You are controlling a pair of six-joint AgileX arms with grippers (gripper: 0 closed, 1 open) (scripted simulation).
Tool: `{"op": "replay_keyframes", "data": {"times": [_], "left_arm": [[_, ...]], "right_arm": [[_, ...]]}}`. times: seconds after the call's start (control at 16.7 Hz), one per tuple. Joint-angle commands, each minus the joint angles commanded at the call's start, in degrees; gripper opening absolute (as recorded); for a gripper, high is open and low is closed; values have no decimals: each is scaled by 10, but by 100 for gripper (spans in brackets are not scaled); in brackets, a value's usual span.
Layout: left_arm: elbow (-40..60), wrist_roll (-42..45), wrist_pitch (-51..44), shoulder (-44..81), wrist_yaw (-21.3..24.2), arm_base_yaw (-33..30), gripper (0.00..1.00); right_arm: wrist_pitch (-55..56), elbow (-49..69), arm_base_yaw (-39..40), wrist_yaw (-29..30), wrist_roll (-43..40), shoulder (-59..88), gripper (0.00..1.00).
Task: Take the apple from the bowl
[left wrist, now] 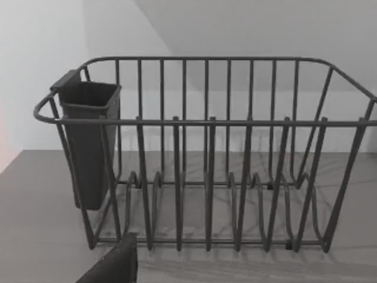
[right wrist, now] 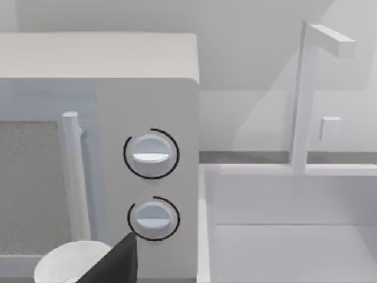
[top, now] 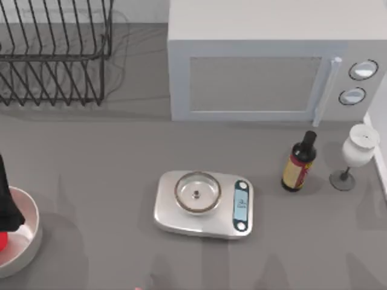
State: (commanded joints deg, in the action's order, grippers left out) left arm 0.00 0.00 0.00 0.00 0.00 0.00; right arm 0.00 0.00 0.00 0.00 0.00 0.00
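The bowl (top: pixel 23 244) sits at the table's left edge, cut off by the top view's border. A red sliver at its inner left, seemingly the apple (top: pixel 2 240), lies inside it. The left arm (top: pixel 7 202) reaches dark over the bowl; whether its claw is open or holding anything cannot be told. A scale (top: pixel 204 204) stands mid-table, well apart.

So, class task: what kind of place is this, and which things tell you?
Most likely a kitchen counter. A microwave stands at the back beside a wire dish rack, with a kitchen scale in front and a sink off to the right.
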Motion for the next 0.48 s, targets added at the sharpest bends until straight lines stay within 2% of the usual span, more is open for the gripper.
{"op": "replay_keyframes", "data": {"times": [0.3, 0.48], "left_arm": [[7, 0, -7, 7, 0, 0, 100], [52, 1, -59, 63, 0, 0, 100]], "right_arm": [[0, 0, 0, 0, 0, 0, 100], [0, 0, 0, 0, 0, 0, 100]]}}
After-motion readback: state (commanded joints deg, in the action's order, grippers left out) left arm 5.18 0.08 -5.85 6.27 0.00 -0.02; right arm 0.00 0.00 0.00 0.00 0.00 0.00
